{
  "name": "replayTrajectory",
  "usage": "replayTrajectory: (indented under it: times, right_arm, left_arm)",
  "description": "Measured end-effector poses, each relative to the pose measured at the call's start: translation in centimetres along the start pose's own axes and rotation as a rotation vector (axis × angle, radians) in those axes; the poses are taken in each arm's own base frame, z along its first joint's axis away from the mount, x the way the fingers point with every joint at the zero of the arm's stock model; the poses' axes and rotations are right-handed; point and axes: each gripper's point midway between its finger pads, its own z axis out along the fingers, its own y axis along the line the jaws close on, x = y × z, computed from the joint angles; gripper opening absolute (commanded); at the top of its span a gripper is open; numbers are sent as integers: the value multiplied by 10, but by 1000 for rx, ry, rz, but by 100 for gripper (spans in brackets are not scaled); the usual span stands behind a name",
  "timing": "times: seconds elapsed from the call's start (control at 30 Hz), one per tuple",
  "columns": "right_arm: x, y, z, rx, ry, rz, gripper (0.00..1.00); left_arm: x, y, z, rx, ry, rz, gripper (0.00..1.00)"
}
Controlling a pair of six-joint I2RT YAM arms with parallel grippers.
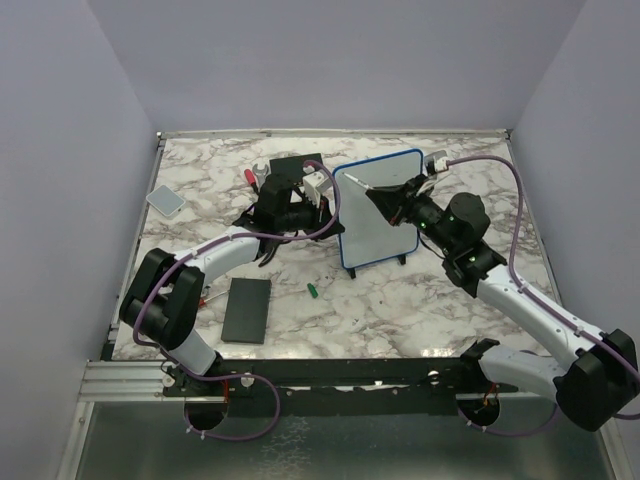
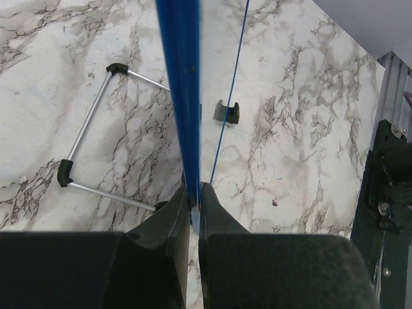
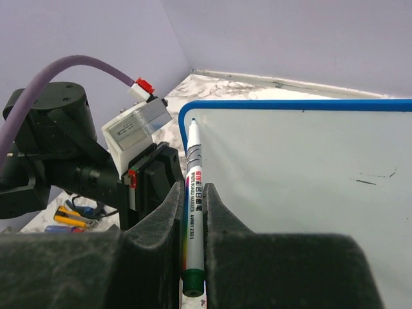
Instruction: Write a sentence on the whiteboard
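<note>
Pale lavender walls (image 1: 320, 60) close in the scene on three sides, plain and evenly lit. Between them lies the worktop (image 1: 400, 300), a white marble-patterned surface with grey veins, edged in thin metal. A ribbed aluminium rail (image 1: 130, 380) runs along its near side by the arm bases.

The whiteboard (image 1: 375, 240) stands upright near the middle of the worktop, between the two grippers, its blue frame (image 2: 183, 84) rounded at the corners. The left gripper (image 2: 195, 193) is clamped on the frame's edge, one finger on either side. The right gripper (image 3: 194, 190) faces the board's white face (image 3: 302, 193) and is closed on a marker (image 3: 194, 212) that lies roughly level between its fingers. The marker's tip is up at the board's top left corner; whether it touches the face I cannot tell. To the right of the right gripper, that face carries two short dark strokes (image 3: 373, 177).

A flat black slab (image 1: 247, 310) lies on the worktop nearer the arm bases than the left gripper, and a second black block (image 1: 295, 165) sits just behind that gripper. In the left wrist view, a bent metal rod frame with black corner pieces (image 2: 90, 135) rests to the left of the gripped edge, and a small black clip (image 2: 226, 112) sits just to its right.

A small grey pad (image 1: 166, 200) lies well to the left of the left gripper, near the wall. Red-handled tools (image 1: 248, 175) lie beside the black block. A little green cap (image 1: 313, 290) rests between the slab and the board.
</note>
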Motion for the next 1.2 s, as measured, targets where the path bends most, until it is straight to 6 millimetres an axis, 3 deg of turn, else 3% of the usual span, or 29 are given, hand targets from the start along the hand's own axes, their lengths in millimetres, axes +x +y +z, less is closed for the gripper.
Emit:
replayTrajectory:
  times: [0.4,1.2]
  right_arm:
    - [-6,0,-4,7,-23,-4,1]
    - [10,-5,3,39,12,4,1]
  left_arm:
    - [0,2,0,-20,2,6,0]
    - [0,2,-1,-22,3,9,0]
